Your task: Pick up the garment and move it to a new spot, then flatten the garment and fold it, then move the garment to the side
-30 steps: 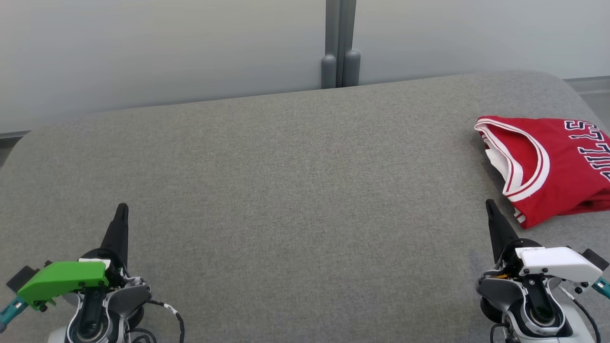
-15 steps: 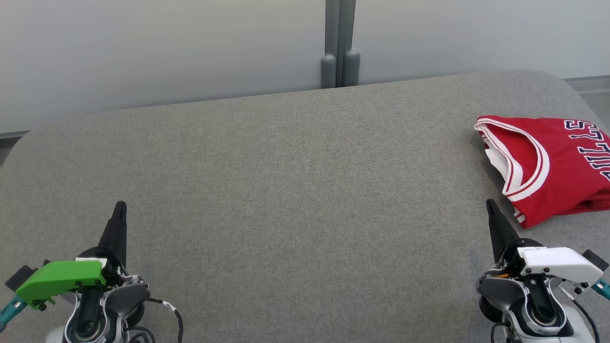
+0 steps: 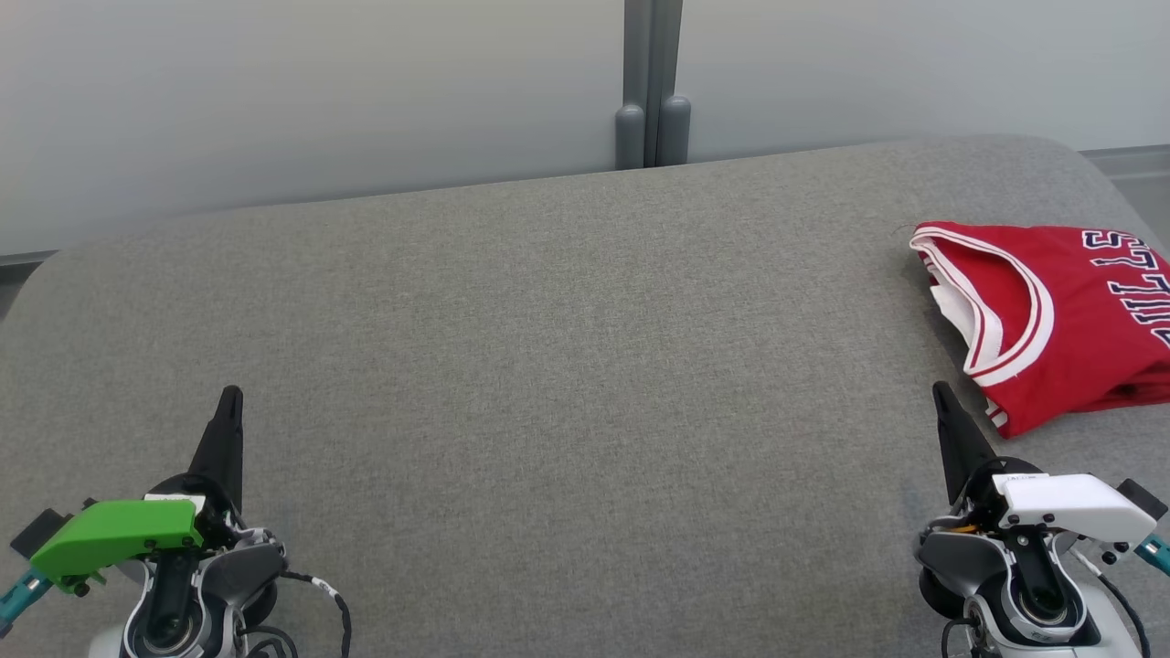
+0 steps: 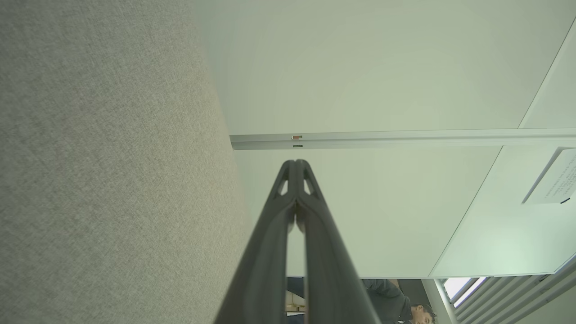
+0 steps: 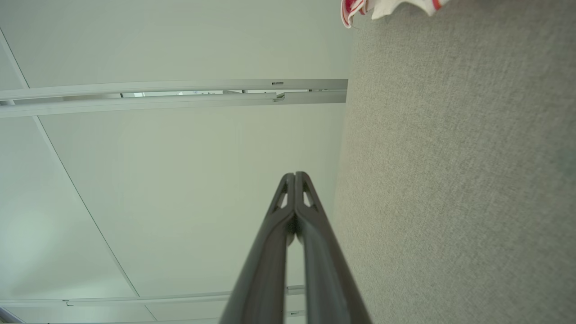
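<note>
Lying folded at the far right of the grey upholstered cushion [image 3: 548, 347], one red jersey [image 3: 1069, 320] with white and red trim at its neck opening runs off the right edge of the head view. Dark, white-edged letters show on its upper face. It is the single garment on the cushion, and neither claw touches it.

Two grippers sit low in the head view, one at each bottom corner. The left gripper [image 3: 232, 395], under one green cover [image 3: 114, 539], points its dark fingers up the view over the cushion's near left part, well apart from the jersey. The right gripper [image 3: 939, 391], under one white cover [image 3: 1074, 507], points the same way with a slight lean to the left. Its tip is near the jersey's near corner but apart from it.

Both claws are pressed together and hold nothing: each wrist view shows two fingers meeting all the way up to the tips.

In the right wrist view a scrap of the jersey's red and white edge shows at the top, above the cushion. In the left wrist view the cushion runs down the left side. Beyond the fingers is a pale partition wall [image 4: 360, 67] with one sheet of paper [image 4: 551, 180], and part of one person [image 4: 391, 299] at the bottom edge. Behind the cushion in the head view stand two short grey posts [image 3: 631, 137] side by side.
</note>
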### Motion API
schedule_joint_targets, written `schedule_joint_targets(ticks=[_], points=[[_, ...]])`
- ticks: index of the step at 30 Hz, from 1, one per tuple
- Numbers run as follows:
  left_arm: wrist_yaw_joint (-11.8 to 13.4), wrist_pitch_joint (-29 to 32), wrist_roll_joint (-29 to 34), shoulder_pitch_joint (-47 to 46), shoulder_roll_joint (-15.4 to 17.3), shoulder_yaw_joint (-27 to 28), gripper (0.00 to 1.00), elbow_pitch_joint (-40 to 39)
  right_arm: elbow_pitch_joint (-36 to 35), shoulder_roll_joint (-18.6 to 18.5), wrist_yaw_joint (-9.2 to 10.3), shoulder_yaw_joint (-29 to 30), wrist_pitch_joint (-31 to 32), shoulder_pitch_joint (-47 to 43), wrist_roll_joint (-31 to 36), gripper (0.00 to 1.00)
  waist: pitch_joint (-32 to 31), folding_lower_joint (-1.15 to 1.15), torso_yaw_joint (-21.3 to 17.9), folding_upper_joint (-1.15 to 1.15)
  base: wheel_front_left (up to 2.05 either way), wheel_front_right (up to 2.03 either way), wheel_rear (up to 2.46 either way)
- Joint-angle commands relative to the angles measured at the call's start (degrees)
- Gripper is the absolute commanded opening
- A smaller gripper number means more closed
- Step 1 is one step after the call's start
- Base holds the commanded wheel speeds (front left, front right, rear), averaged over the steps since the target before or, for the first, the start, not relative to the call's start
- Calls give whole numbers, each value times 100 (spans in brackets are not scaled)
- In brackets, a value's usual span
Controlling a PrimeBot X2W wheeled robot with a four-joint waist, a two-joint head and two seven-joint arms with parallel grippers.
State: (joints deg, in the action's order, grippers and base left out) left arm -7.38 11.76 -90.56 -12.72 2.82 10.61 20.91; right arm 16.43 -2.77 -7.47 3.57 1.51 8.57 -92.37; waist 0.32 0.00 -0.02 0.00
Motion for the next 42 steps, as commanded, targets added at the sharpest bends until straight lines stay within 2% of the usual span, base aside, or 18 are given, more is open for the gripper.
schedule_joint_targets(ticks=[1, 42], points=[[-37, 1, -44, -73, 5, 6, 0, 13, 11, -26, -3, 18, 27, 53, -35, 0, 0, 0, 0, 0, 0, 0, 0], [-37, -1, -47, -73, 5, 2, 0, 11, 10, -24, -3, 21, 30, 53, -30, 0, 0, 0, 0, 0, 0, 0, 0]])
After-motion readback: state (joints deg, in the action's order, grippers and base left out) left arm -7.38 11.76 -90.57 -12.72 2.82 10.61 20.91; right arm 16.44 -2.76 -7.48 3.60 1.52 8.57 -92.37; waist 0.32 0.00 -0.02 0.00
